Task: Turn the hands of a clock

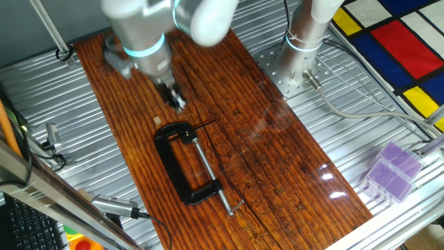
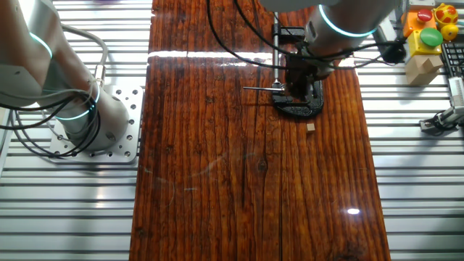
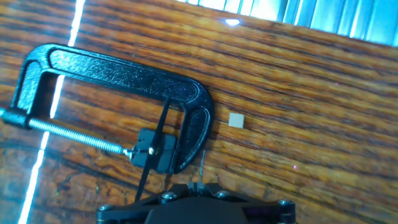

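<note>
- Look at the black cast-iron C-clamp (image 3: 118, 74) lying flat on the dark striped wooden bench (image 1: 277, 160). Its threaded screw (image 3: 68, 132) presses a small black square clock (image 3: 155, 151) against the curved end of the frame. That is where the task's thing sits.
- You can judge the reason for the clamp: the clock is tiny and light, so it would likely slide or spin if pushed; the clamp's weight holds it steady while the hands are turned.
- Long thin black hands (image 3: 155, 140) pivot on a brass-coloured centre and reach well past the clock's edge, one over the clamp frame. Their length probably gives the pincer something to push against.
- A small tan cube (image 3: 236, 120) lies on the bench just beside the outer curve of the clamp, apart from it.
- The silver arm with its teal ring (image 1: 142, 42) reaches down steeply from above, wrist near vertical, over the clock end of the clamp.
- In the hand view the pincer (image 3: 198, 177) shows two thin tips very close together, near the clock's edge. They touch neither a hand nor the clock.
- The pincer looks pressed nearly together, with nothing visibly pinched.
</note>
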{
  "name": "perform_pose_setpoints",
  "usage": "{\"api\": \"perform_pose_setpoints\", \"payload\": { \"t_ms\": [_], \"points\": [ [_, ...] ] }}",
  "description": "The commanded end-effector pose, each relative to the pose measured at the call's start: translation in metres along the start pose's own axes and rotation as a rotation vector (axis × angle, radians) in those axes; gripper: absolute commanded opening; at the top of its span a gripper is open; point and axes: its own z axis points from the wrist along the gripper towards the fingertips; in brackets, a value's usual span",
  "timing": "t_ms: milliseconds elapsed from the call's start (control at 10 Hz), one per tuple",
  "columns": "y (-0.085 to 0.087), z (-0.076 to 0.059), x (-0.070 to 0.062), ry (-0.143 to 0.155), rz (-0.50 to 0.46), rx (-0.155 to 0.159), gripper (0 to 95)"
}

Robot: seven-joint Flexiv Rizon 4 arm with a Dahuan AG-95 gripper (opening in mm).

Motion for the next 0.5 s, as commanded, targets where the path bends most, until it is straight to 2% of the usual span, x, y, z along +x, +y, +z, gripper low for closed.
{"api": "perform_pose_setpoints", "payload": {
  "t_ms": [100, 400, 500],
  "points": [
    [0.0054, 0.0047, 0.0005, -0.005, 0.009, 0.002, 0.0],
    [0.0099, 0.0132, -0.0012, -0.009, 0.019, 0.001, 0.0],
    [0.0099, 0.0114, -0.0011, -0.009, 0.016, 0.001, 0.0]
  ]
}}
